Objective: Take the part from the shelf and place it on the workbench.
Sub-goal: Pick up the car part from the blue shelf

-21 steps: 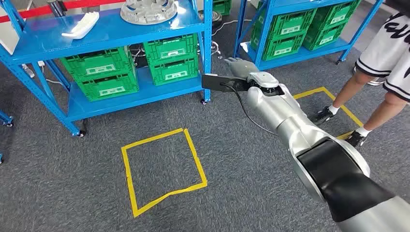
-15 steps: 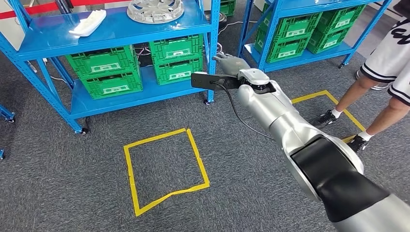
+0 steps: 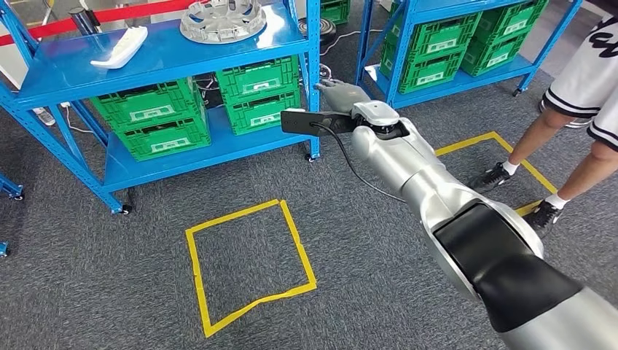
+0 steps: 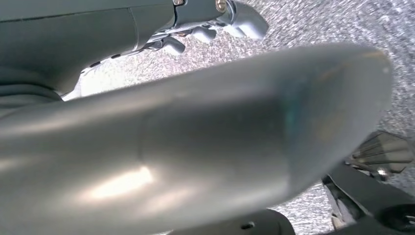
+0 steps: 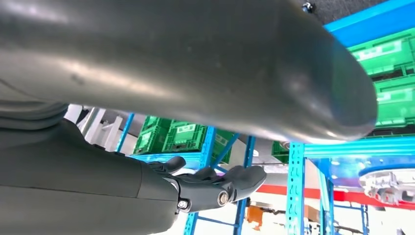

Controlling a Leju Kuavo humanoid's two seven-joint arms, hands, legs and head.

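Note:
A round silver wheel-cover part (image 3: 222, 18) and a long white part (image 3: 119, 47) lie on the top level of the left blue shelf (image 3: 167, 55). My right arm reaches forward, and my right hand (image 3: 341, 95) hovers beside that shelf's front right post (image 3: 314, 80), at the height of the green crates. Its fingers (image 5: 230, 182) are stretched out and apart, holding nothing. My left hand (image 4: 215, 24) hangs over the grey carpet with its fingers loosely apart and nothing in them.
Green crates (image 3: 259, 91) fill the left shelf's lower levels and a second blue shelf (image 3: 452, 47) at the back right. A yellow tape square (image 3: 248, 262) marks the carpet. A person's legs and shoes (image 3: 503, 171) stand at the right by another yellow outline.
My right arm has stretched further forward and left, bringing the hand closer to the shelf's front post. The head view has shifted slightly.

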